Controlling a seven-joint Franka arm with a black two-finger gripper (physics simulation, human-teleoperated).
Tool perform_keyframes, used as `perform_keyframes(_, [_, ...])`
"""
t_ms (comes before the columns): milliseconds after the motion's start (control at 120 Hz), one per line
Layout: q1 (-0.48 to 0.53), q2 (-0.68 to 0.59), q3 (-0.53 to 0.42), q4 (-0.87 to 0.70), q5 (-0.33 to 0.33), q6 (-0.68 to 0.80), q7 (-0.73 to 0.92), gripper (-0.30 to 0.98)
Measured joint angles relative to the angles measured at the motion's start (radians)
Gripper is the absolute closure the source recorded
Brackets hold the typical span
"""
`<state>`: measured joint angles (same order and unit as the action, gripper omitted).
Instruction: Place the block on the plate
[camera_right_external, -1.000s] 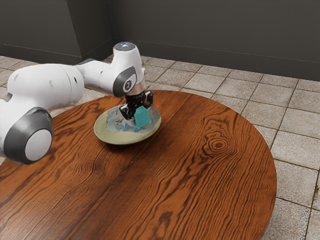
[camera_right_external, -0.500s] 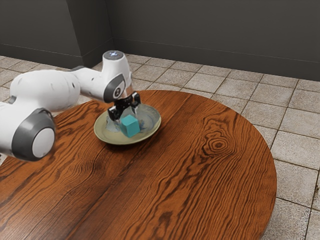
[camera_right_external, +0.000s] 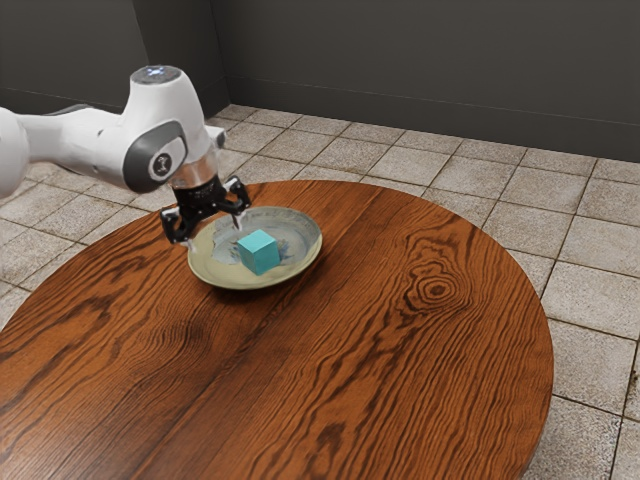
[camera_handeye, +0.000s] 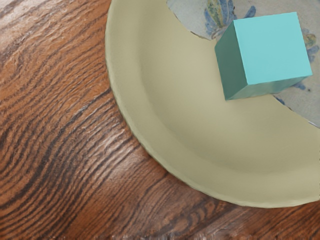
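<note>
My gripper (camera_right_external: 215, 236) stands open above the plate's edge on the exterior view's left, apart from the block and with nothing between its fingers. The teal block (camera_right_external: 259, 252) rests on the plate (camera_right_external: 225, 279), a shallow round dish, pale yellow-green with a patterned blue-grey patch. In the wrist view the block (camera_handeye: 272, 47) lies partly over the patterned patch, well inside the rim of the plate (camera_handeye: 122, 95).
A round brown wooden table (camera_right_external: 400, 350) with strong grain carries the plate near its far edge. Beyond it lie floor tiles (camera_right_external: 475, 183) and a dark grey wall (camera_right_external: 430, 70).
My gripper has opened, let go of the block and drawn up and toward the exterior view's left. The block came lower onto the plate and has stayed there since.
</note>
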<state>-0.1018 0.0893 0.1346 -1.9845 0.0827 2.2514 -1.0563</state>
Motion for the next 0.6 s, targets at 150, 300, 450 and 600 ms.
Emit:
perform_keyframes(150, [0.009,-0.010,-0.014,0.076,-0.061,-0.116,0.203,0.01])
perform_keyframes(300, [0.016,-0.009,-0.018,0.199,-0.099,-0.291,0.455,0.00])
perform_keyframes(450, [0.017,-0.009,-0.017,0.266,-0.105,-0.414,0.676,0.00])
perform_keyframes(600, [0.020,-0.011,-0.005,0.308,-0.106,-0.485,0.851,0.00])
